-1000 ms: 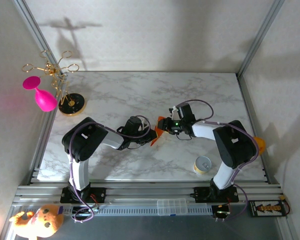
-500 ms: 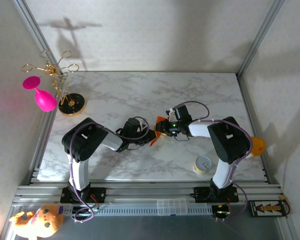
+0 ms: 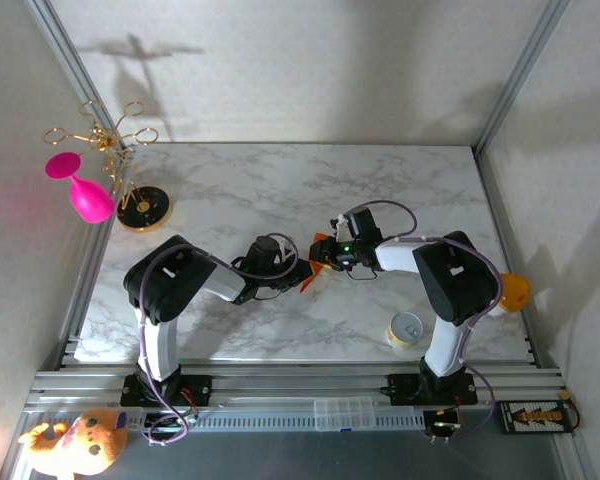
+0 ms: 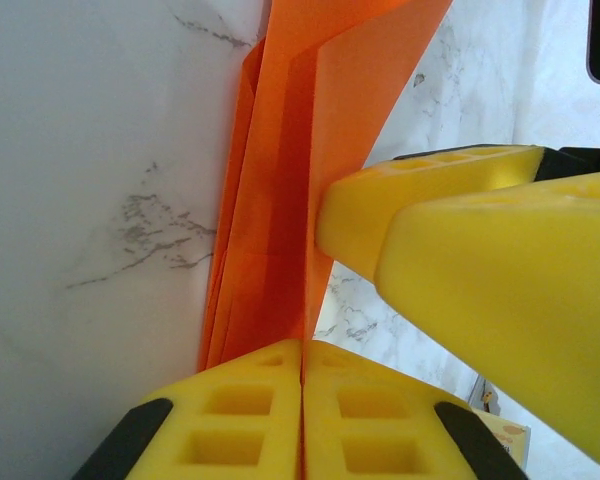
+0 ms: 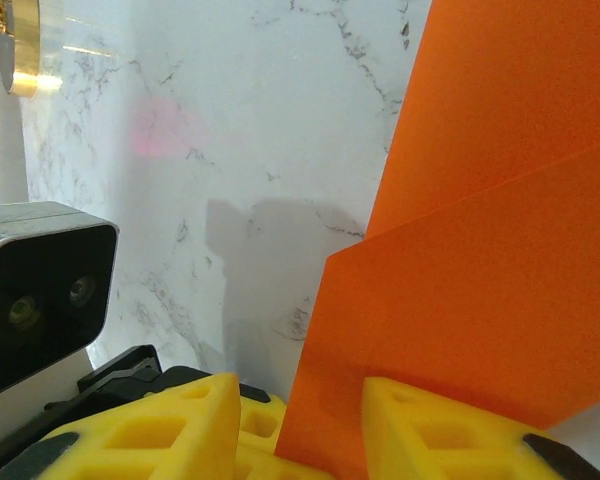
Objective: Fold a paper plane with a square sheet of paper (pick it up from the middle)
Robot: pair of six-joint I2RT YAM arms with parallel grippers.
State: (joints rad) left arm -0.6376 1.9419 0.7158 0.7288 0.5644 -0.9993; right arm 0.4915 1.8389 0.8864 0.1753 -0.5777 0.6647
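- Paper [image 4: 280, 200]: mid-table, folded into a long, narrow, layered strip between the two grippers.
- Left gripper [image 4: 302, 352]: clamped tight on one end, at the crease.
- Right gripper [image 5: 305, 392]: jaws narrowly apart with a flap between them; no firm pinch evident.
- Handling: light, thin, probably slick on marble, and likely to crumple or tear if tugged. Best held along the centre crease, where the layers stack.
- Room: the table [image 3: 230, 180] has open marble far and left. The can [image 3: 406, 329] is near right, and the edges are well apart.

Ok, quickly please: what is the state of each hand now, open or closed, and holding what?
Left hand: closed, pinching the folded orange paper.
Right hand: open, with its fingers apart on either side of the same paper, not clamped on it.
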